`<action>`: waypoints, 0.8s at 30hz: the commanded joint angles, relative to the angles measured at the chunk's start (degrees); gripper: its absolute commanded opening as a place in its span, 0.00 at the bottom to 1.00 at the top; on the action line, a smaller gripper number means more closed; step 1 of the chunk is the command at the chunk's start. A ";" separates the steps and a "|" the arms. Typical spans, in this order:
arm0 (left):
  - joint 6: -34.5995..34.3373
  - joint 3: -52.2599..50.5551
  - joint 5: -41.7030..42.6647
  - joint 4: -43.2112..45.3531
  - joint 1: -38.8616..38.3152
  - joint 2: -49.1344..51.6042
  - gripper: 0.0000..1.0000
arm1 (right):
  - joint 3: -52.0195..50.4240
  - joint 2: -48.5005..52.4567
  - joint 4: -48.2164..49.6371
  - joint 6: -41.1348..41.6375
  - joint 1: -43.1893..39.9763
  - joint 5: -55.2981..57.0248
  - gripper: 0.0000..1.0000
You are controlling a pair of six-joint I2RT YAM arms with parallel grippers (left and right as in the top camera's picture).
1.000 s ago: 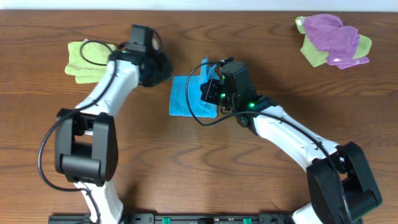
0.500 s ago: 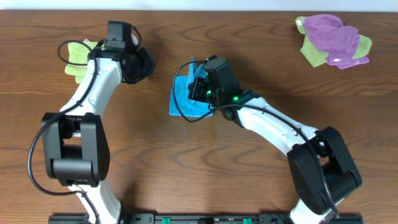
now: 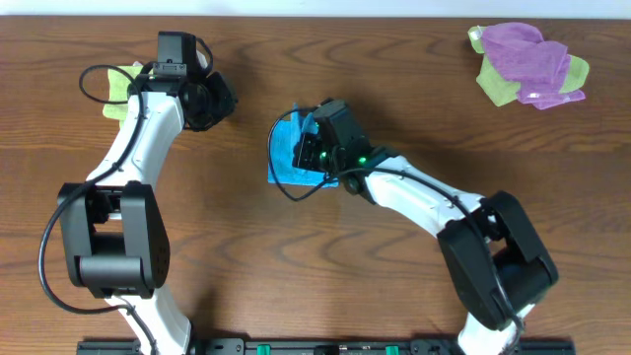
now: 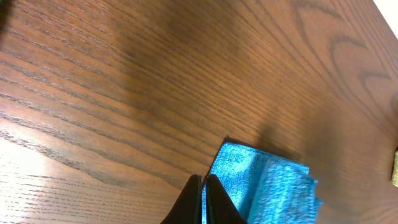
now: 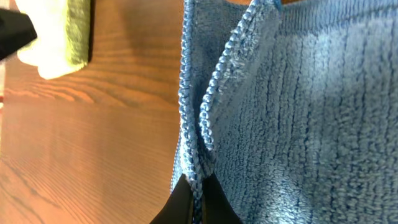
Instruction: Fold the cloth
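Observation:
The sky-blue cloth point(image 3: 283, 166) lies bunched and partly doubled over near the middle of the table. My right gripper point(image 3: 304, 148) sits over its right part. In the right wrist view this gripper point(image 5: 196, 186) is shut on the cloth's stitched hem, and the cloth point(image 5: 298, 112) fills most of that frame. My left gripper point(image 3: 212, 99) hangs to the upper left of the cloth and apart from it. Seen from its wrist, the left gripper point(image 4: 203, 190) is shut with nothing in it, and the cloth point(image 4: 267, 186) lies just beyond its tips.
A light green cloth point(image 3: 116, 84) lies at the far left beside the left arm's wrist, and shows as a green edge point(image 5: 74, 31) in the right wrist view. A purple and green cloth pile point(image 3: 527, 59) sits at the far right corner.
My right gripper has moved left over the cloth with the hem in it, drawing the cloth over itself. My left arm has drawn back up and left, away from the cloth.

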 commanded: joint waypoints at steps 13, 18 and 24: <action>1.01 1.57 -0.44 -0.15 0.59 -2.03 0.06 | 1.22 1.29 2.80 -0.68 1.42 0.31 0.10; 1.01 1.57 -0.42 0.04 1.46 -2.49 0.06 | 1.22 1.29 3.98 -0.66 1.42 -0.74 0.36; 0.98 1.57 -0.28 -0.02 2.71 -3.23 0.06 | 1.33 1.27 4.22 -0.66 1.40 -2.49 0.45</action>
